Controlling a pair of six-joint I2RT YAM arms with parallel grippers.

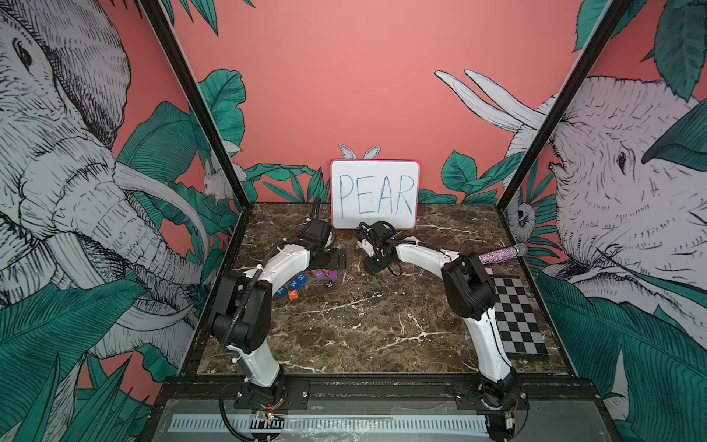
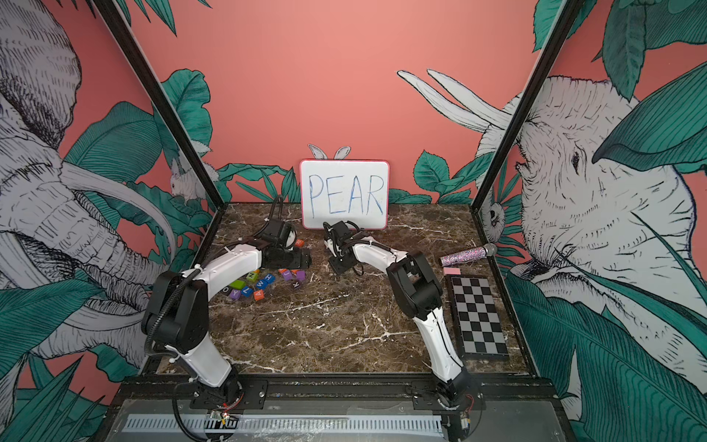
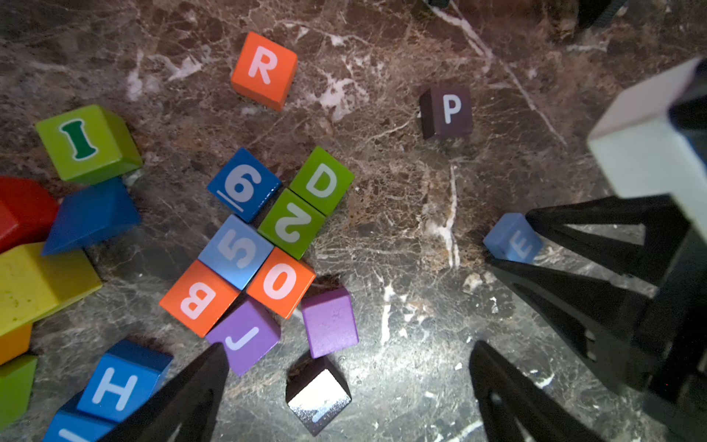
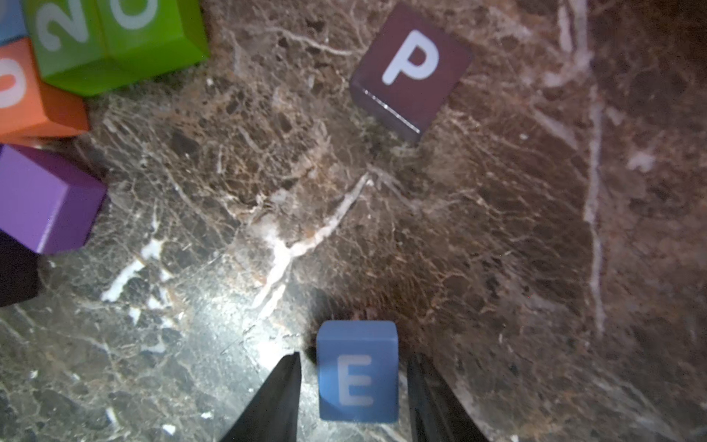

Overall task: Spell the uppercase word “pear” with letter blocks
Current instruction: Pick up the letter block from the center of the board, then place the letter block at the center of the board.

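Brown P block (image 4: 411, 65) is taken as reference: blue E block (image 4: 357, 379) is seen near it, not touching, flanked by the right gripper (image 4: 355, 355), fingers narrowly parted, slim gaps showing. Orange R block (image 3: 264, 69) is noted apart from P, orange A block (image 2: 259, 294) farther off. Wide spread is recorded for the left gripper (image 3: 348, 349), nothing held.

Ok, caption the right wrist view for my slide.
Fingers of the right gripper flank the blue E block on the marble table, slim gaps either side; the dark brown P block sits apart.
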